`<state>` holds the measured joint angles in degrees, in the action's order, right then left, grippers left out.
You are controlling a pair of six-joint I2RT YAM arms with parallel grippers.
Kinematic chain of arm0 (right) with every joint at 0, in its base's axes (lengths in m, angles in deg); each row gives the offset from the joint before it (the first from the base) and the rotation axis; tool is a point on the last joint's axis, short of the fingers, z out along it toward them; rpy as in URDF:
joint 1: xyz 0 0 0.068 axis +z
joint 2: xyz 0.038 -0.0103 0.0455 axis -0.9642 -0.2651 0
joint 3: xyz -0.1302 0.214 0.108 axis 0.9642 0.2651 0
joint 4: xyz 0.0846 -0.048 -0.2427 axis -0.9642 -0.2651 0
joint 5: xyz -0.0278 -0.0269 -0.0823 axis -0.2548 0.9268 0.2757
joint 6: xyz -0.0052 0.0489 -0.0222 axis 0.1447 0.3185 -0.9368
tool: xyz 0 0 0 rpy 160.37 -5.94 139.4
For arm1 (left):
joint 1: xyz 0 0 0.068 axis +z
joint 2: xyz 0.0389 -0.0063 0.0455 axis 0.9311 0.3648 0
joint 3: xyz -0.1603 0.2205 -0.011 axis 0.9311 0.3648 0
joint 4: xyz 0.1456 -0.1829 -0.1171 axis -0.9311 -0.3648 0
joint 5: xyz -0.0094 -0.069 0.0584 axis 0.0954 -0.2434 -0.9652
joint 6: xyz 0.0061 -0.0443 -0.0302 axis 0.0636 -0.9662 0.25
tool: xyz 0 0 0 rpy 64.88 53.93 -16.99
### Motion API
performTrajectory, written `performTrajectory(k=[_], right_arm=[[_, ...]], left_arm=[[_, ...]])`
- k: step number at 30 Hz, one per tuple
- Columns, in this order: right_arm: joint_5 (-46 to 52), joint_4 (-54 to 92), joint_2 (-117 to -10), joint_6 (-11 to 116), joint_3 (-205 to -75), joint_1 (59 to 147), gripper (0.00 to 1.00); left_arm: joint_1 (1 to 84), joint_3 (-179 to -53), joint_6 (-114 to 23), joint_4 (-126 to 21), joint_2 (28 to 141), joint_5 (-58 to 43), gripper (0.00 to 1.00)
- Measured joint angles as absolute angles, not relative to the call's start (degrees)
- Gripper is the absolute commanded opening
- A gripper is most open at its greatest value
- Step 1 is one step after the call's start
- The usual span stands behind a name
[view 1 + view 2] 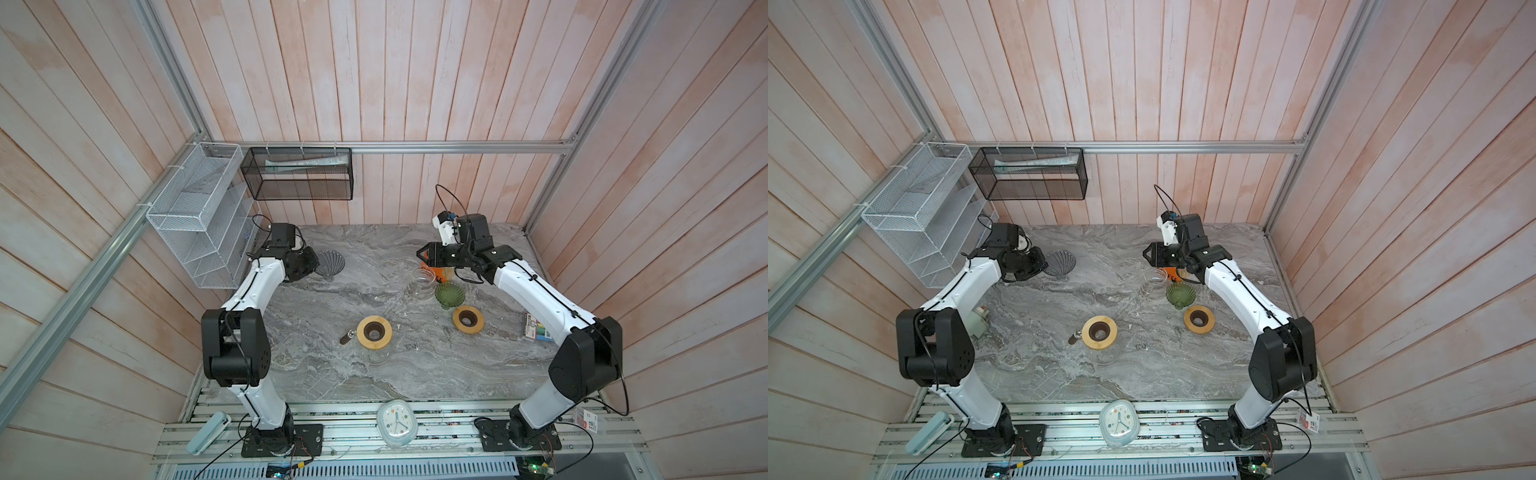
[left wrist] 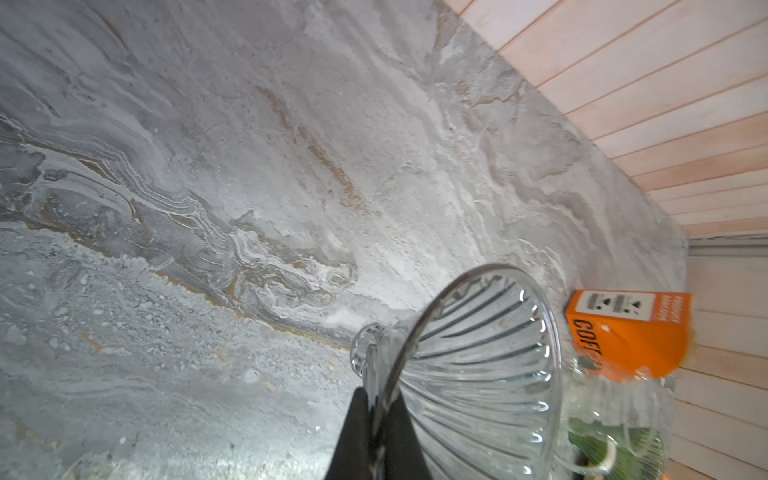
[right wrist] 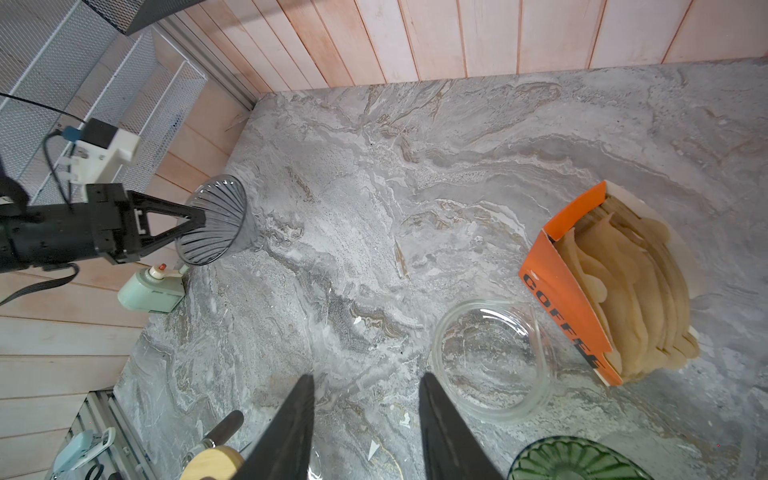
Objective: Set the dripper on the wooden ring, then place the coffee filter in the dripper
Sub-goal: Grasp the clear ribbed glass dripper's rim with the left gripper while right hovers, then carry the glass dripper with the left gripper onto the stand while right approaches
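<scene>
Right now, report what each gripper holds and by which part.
Left gripper pinches the clear glass dripper by its rim; right gripper is open, holding nothing.

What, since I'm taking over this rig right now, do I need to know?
Left gripper: shut on the rim of the clear dripper, which is tilted, at the table's back left.
Right gripper: open, empty, above the table near the glass jar.
Filters: in the orange box, next to the jar.
Done: dripper gripped.
Left: take one filter, seat it in the dripper.
</scene>
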<state>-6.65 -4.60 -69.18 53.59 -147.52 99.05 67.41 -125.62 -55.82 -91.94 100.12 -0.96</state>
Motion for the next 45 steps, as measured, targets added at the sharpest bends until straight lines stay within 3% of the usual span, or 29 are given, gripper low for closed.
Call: performTrajectory(k=[12, 24, 31, 45], right_arm=[[-6.39, -7.12, -62.73, 51.64, -147.17, 99.86, 0.44], [-2.72, -11.16, -54.38, 51.1, -145.0, 108.87, 0.45], [-0.71, -10.85, -52.46, 51.77, -140.0, 112.67, 0.46], [-0.18, -9.74, -55.08, 53.67, -137.66, 118.07, 0.46]], left_arm=[[58.25, -121.62, -55.65, -97.49, 81.48, 3.76, 0.0], [49.31, -114.58, -55.67, -102.06, 69.59, 7.28, 0.0], [43.06, -109.75, -56.22, -102.06, 67.56, 8.2, 0.0], [42.54, -103.54, -56.96, -100.29, 66.77, 8.22, 0.0]])
